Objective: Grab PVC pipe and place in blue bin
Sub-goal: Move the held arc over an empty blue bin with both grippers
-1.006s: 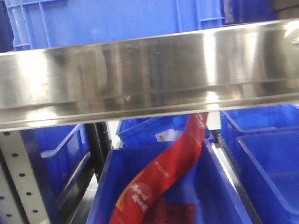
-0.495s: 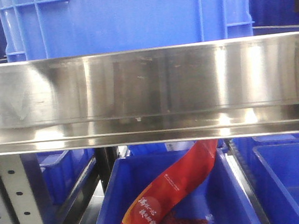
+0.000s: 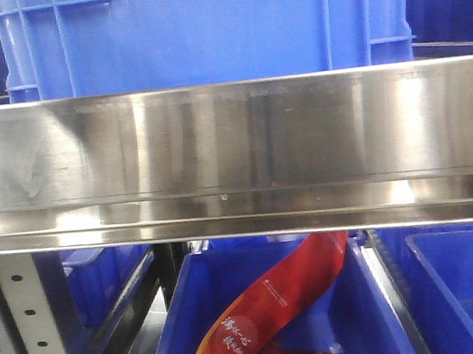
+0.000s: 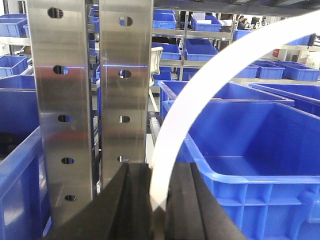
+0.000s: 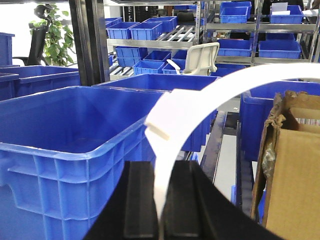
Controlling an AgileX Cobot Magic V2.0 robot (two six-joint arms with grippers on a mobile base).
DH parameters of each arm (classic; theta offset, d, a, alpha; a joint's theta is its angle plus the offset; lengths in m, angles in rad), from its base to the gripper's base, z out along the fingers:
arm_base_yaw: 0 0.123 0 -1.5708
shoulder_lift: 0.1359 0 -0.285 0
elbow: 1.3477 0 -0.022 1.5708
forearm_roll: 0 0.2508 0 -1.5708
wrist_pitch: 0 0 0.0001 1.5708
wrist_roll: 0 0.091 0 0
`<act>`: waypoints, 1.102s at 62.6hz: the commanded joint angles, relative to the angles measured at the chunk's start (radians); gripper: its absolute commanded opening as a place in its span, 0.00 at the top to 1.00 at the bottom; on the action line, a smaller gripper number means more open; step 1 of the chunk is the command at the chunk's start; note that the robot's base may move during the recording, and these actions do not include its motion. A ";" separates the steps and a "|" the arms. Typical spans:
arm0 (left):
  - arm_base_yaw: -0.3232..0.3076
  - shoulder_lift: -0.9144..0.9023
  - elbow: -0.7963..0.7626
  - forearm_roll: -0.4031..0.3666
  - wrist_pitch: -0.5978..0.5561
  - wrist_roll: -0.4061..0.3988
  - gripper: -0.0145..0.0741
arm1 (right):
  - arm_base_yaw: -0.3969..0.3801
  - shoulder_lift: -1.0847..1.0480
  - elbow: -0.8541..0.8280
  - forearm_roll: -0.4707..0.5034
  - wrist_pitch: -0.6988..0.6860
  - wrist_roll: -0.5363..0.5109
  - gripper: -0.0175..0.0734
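Note:
In the right wrist view a white, curved PVC pipe (image 5: 200,97) with a blunt stepped end rises from between the black jaws and arcs off to the right. My right gripper (image 5: 162,167) is shut on its lower part. Left of it stands a large blue bin (image 5: 75,140). In the left wrist view my left gripper (image 4: 160,170) is shut on a similar white curved strip (image 4: 200,90) that arcs up to the right. I cannot tell whether it is the same piece. The same blue bin (image 4: 260,175) sits just right of that gripper. Neither gripper shows in the front view.
A steel shelf rail (image 3: 234,152) crosses the front view, with a blue crate (image 3: 202,27) above it. Below it a bin (image 3: 184,320) holds a red packet (image 3: 277,305). Perforated steel uprights (image 4: 90,100) stand ahead of the left gripper. A torn cardboard box (image 5: 292,165) stands at the right.
In the front view the shelf rail has slid lower in the frame, the crate above has shifted right, and less of the red packet's bin shows.

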 commanded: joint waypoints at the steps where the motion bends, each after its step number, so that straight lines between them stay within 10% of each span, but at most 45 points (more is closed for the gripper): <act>1: -0.001 0.001 -0.002 -0.002 -0.029 -0.002 0.96 | 0.003 0.002 -0.001 -0.010 -0.027 -0.002 0.99; 69: -0.001 0.001 -0.002 -0.005 -0.027 -0.002 0.96 | 0.003 0.002 -0.001 0.000 -0.154 -0.002 0.99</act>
